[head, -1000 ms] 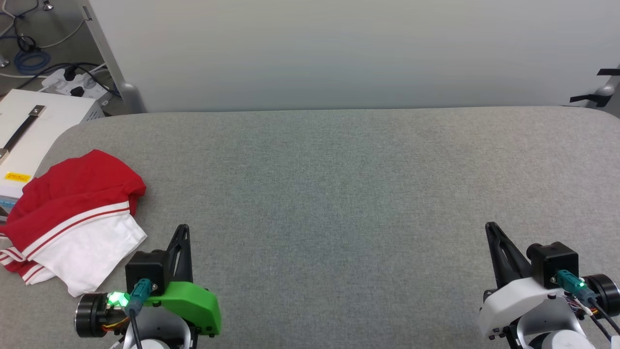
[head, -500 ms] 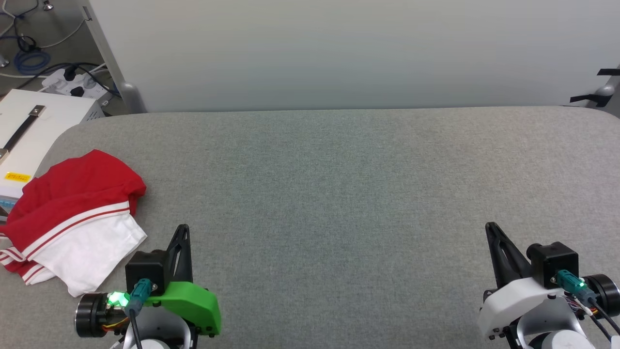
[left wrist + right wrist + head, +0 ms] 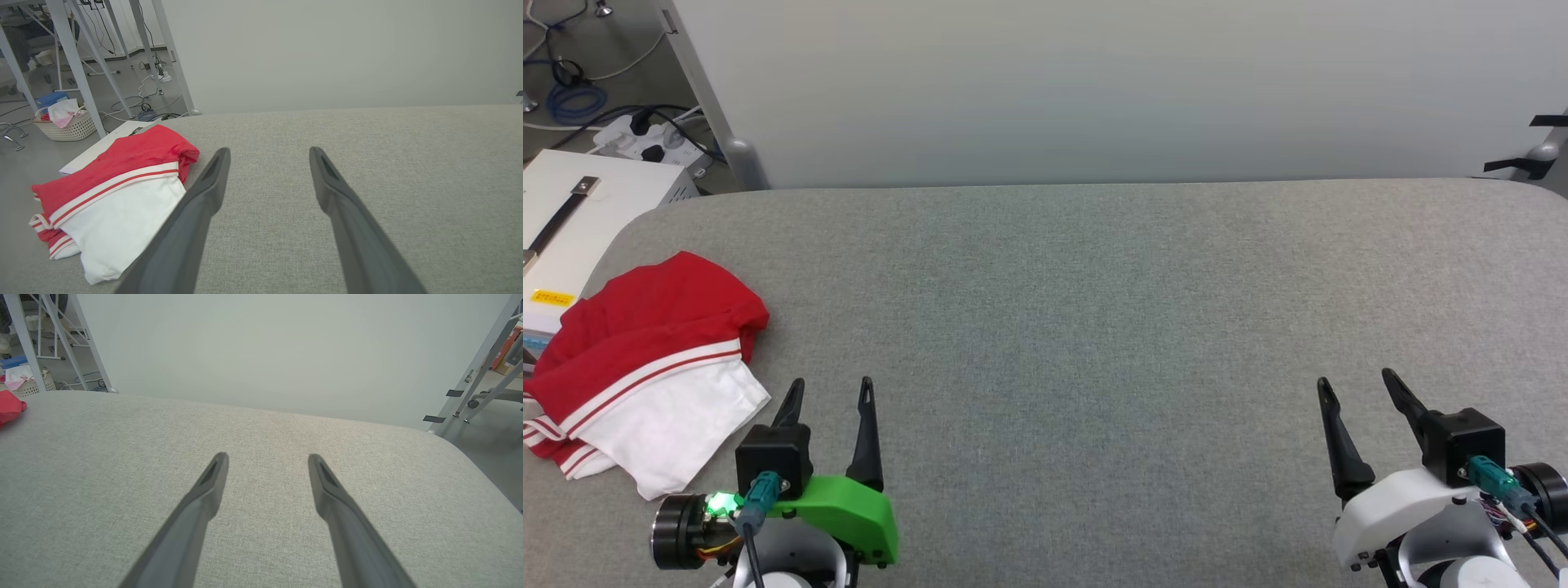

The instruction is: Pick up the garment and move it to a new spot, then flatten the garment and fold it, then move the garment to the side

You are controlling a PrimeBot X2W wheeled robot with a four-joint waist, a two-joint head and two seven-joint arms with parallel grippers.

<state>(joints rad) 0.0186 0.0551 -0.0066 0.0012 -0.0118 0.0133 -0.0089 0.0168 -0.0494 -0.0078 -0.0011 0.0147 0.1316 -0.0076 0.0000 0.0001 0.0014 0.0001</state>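
**Two grippers spread, both empty**

The left gripper (image 3: 831,384) and the right gripper (image 3: 1355,379) are well above the near side of the grey table (image 3: 1094,310). Each has its two fingers apart and holds nothing, probably ready for the first pick. The garment (image 3: 645,359), only one, lies crumpled at the table's left edge, just beside the left gripper, so this arm seems the natural one to reach it.
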